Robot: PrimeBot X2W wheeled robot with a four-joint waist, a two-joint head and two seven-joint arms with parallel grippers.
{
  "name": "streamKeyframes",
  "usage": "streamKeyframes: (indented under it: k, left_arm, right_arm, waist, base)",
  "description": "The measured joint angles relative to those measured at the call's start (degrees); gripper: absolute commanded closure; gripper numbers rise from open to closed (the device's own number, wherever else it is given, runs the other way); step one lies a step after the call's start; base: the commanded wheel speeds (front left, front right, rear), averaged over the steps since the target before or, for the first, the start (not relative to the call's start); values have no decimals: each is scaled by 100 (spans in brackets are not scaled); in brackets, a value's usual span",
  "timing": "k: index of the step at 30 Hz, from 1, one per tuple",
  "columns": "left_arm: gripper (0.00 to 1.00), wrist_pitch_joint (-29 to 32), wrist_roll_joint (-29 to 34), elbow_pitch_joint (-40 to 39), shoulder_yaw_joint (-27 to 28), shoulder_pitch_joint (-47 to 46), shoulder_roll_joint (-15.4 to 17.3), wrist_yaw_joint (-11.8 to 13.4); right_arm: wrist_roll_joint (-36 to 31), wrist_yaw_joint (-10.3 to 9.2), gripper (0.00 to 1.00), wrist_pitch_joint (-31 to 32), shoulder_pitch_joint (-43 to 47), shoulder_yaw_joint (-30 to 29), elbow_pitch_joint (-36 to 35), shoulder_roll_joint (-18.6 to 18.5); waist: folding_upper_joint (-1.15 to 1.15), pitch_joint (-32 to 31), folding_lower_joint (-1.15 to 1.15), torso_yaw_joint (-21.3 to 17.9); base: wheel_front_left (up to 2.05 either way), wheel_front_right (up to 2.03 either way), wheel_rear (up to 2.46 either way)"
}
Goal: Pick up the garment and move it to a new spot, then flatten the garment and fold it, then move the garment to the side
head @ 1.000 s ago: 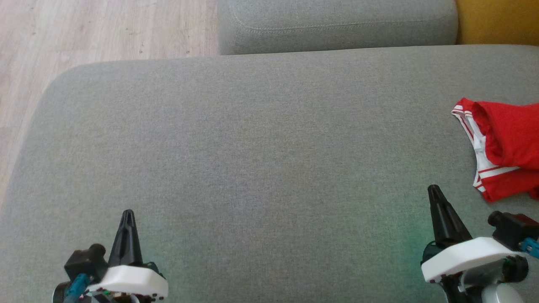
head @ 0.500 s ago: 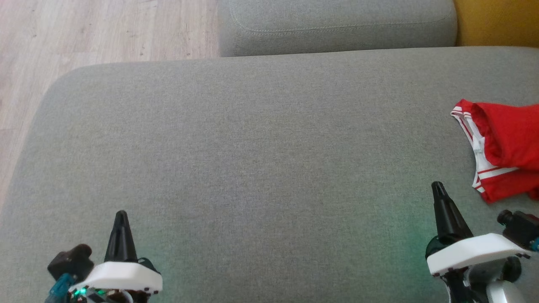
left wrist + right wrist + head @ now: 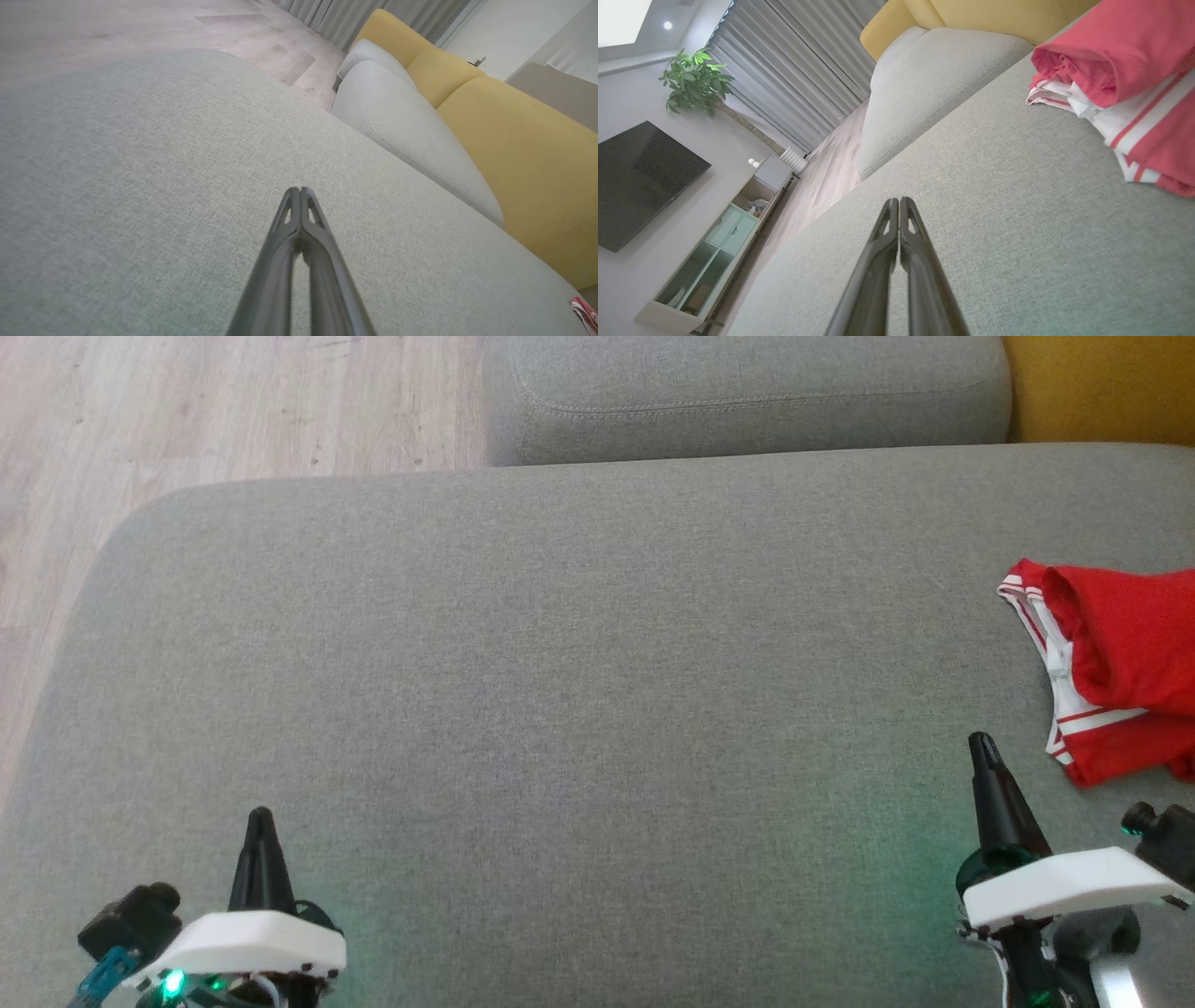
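Pincers [image 3: 259,814] [image 3: 978,739] farther apart than before

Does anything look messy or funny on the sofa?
No, the red garment lies folded at the right side of the grey sofa cushion. Nothing looks spilled or broken.

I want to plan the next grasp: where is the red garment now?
In the head view the red garment lies at the right edge of the grey cushion, just ahead of the right gripper and apart from it.
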Motion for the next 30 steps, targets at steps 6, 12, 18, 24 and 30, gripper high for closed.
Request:
streamKeyframes:
  k: [6,12,18,24,30]
  left_arm:
    - [100,87,-386,-5,48,-1,-24,-70]
    - [100,185,-764,-20,151,-3,-54,-145]
    - [100,277,-1137,-29,215,-14,-91,-202]
    - [100,354,-1515,-36,291,-55,-130,-255]
    - [100,441,-1894,-63,383,-111,-168,-350]
  right_arm:
    - [389,0,100,0,-7,-26,70,-5]
    - [784,0,100,0,-22,-55,142,-12]
    - [1172,0,100,0,-133,-100,209,-25]
    - [1563,0,100,1,-135,-129,296,-34]
    - [1956,0,100,1,-174,-157,371,-37]
  waist:
    - [0,-16,0,-1]
    - [0,-32,0,-1]
    - [0,-48,0,-1]
    - [0,-64,0,-2]
    - [0,-81,0,-2]
  base:
    - [0,0,0]
    - [0,0,0]
    - [0,0,0]
    - [0,0,0]
    - [0,0,0]
